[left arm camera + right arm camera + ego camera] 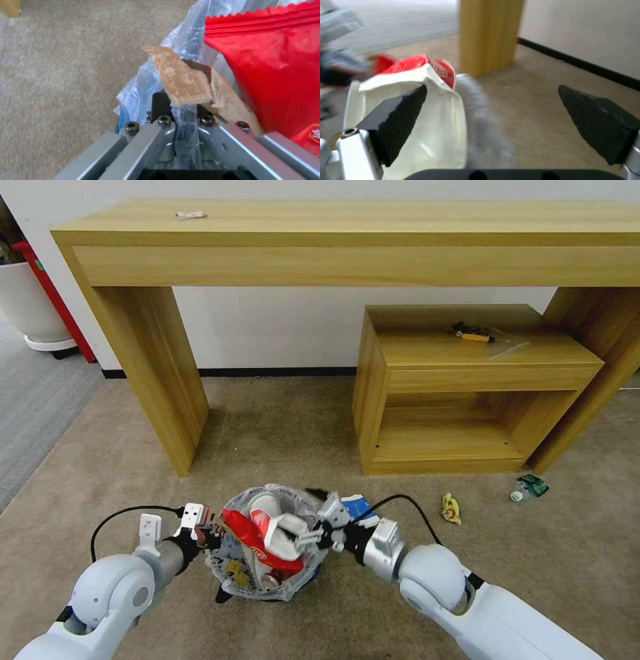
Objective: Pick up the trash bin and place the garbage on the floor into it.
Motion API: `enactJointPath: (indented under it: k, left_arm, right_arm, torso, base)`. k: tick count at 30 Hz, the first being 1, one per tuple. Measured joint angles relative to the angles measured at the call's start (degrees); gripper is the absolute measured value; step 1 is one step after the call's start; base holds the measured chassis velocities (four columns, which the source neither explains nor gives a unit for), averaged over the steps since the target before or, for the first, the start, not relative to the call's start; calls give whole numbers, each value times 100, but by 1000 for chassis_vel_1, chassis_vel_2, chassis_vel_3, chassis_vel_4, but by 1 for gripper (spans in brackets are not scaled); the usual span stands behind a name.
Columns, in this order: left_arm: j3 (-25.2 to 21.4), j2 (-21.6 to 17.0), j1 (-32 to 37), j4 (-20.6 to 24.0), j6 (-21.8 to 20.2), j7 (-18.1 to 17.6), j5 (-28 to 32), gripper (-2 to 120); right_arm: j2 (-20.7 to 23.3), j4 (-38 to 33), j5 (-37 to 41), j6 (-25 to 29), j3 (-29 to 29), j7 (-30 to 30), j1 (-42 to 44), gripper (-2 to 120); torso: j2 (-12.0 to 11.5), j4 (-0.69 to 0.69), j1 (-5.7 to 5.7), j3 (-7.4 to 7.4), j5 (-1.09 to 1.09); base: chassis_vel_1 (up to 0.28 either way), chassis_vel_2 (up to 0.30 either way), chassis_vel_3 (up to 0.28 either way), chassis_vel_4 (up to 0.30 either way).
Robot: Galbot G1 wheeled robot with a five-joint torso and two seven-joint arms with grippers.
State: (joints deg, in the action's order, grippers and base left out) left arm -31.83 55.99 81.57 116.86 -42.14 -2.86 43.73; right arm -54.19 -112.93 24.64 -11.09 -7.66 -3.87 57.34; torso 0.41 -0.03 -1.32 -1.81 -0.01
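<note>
While the trash bin (pixel 270 543) is held low over the carpet in front of the robot, the left end effector (pixel 203 527) is clamped on its rim at the robot's left side; the left wrist view shows the bag-covered rim (pixel 186 120) pinched between closed fingers. The right end effector (pixel 320 533) is at the opposite side of the bin with its jaws wide apart, gripping nothing, and a white cup (pixel 420 120) lies just beside one finger pad (pixel 403 117).

The bin is already heaped with a red wrapper (pixel 257 543) and other litter. On the floor at the robot's right a yellow wrapper (pixel 451 508) and, farther off, a green bottle (pixel 529 487) are not yet collected.

I judge that the bin should stay level, since the heap is high. The right arm should lift clear of the cup before it goes to the wrapper, so that nothing is dragged out.
</note>
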Motion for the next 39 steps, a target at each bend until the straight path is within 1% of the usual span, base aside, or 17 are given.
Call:
enactJointPath:
  k: [3, 8, 12, 14, 15, 17, 21, 26, 31, 39]
  left_arm:
    - [-35, 53, 63, -6, 0, 6, -29, 0]
    - [10, 75, 44, 7, 0, 6, -43, 0]
    - [52, 60, -19, 58, 0, -4, -35, 0]
    - [27, 45, 5, 73, 0, 13, -47, 0]
    - [27, 45, 5, 73, 0, 13, -47, 0]
    - [36, 51, -9, 73, 0, 21, -59, 0]
    - [104, 61, -41, 101, 0, 58, -114, 0]
    - [153, 68, -65, 114, 0, 75, -153, 0]
    - [115, 49, -62, 106, 0, 82, -149, 0]
    - [37, 41, -105, 61, 0, 58, -75, 0]
  right_arm:
    - [-21, 53, 86, 1, 186, 79, 94, 100]
    - [-59, 119, 108, 4, 171, 95, 105, 100]
    - [-149, 255, 104, -6, -48, 73, 29, 100]
    - [-196, 384, 3, -20, -391, -32, -115, 100]
    - [-196, 384, 3, -20, -391, -32, -115, 100]
    - [-257, 447, -29, -54, -577, -45, -241, 100]
    - [-333, 537, -55, -119, -767, -51, -390, 100]
    - [-292, 550, -135, -185, -888, -62, -430, 100]
    - [-120, 353, -267, -235, -826, -111, -305, 100]
    - [117, -187, -108, -284, -673, -70, -244, 100]
  torso:
    - [0, -2, 0, 0, 0]
    - [0, -1, 0, 0, 0]
    - [0, -1, 0, 0, 0]
    - [0, -1, 0, 0, 0]
    - [0, -1, 0, 0, 0]
    - [0, 0, 0, 0, 0]
    - [0, -1, 0, 0, 0]
    - [0, -1, 0, 0, 0]
    - [0, -2, -1, 0, 0]
    - [0, -1, 0, 0, 0]
  base:
    - [0, 0, 0, 0]
    - [0, 0, 0, 0]
    - [0, 0, 0, 0]
    - [0, 0, 0, 0]
    - [0, 0, 0, 0]
    - [0, 0, 0, 0]
    - [0, 0, 0, 0]
    - [0, 0, 0, 0]
    - [0, 0, 0, 0]
    - [0, 0, 0, 0]
